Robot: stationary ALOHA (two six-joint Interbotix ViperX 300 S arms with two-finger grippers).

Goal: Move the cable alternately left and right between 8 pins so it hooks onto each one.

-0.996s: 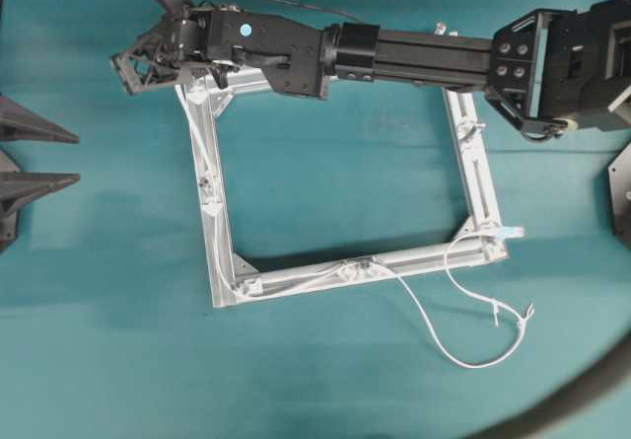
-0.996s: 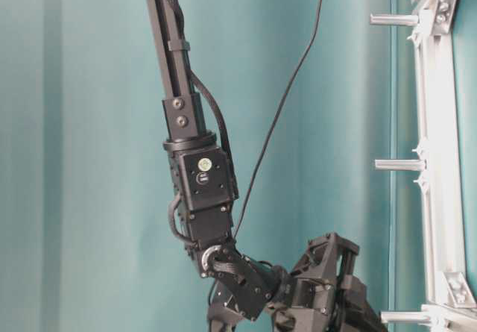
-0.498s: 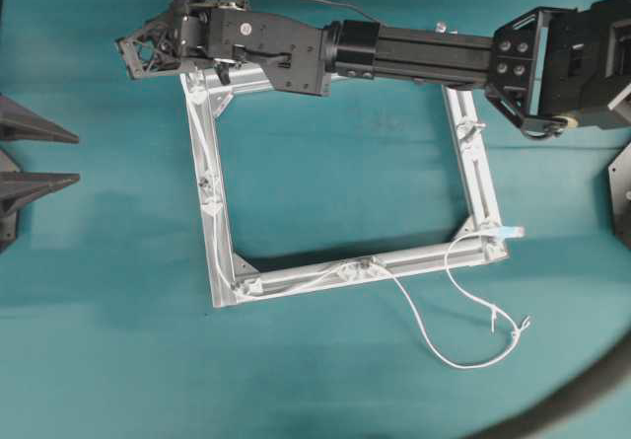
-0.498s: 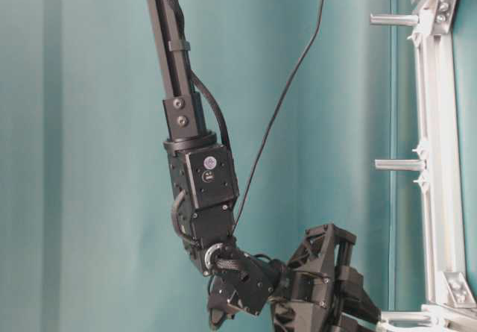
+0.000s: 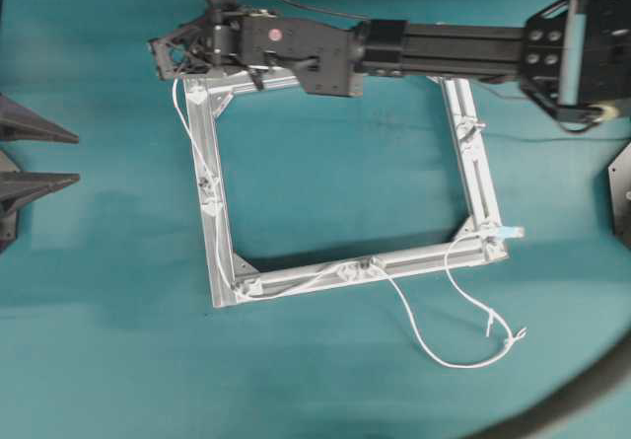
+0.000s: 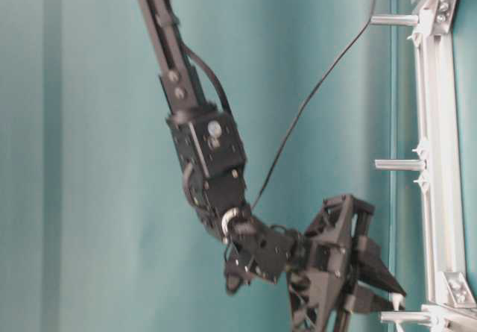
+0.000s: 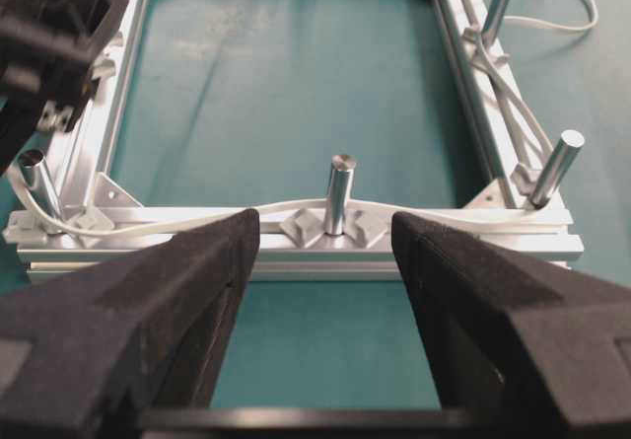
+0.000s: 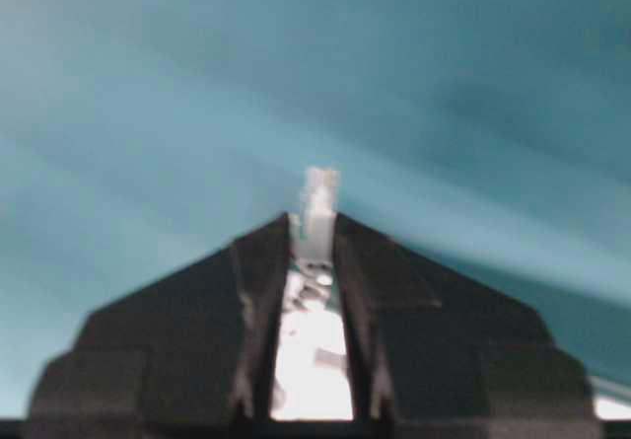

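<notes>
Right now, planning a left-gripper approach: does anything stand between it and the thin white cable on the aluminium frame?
Nothing visible: only bare teal table lies between the open left gripper and the thin white cable on the near rail.

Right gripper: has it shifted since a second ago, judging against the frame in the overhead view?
Yes. The right gripper, shut on the cable, has moved rightward, toward the frame's top-left corner.

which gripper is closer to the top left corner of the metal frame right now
Right. The right gripper sits just beside that corner of the frame, pinching the cable. The left gripper waits well off the frame's left side.
</notes>
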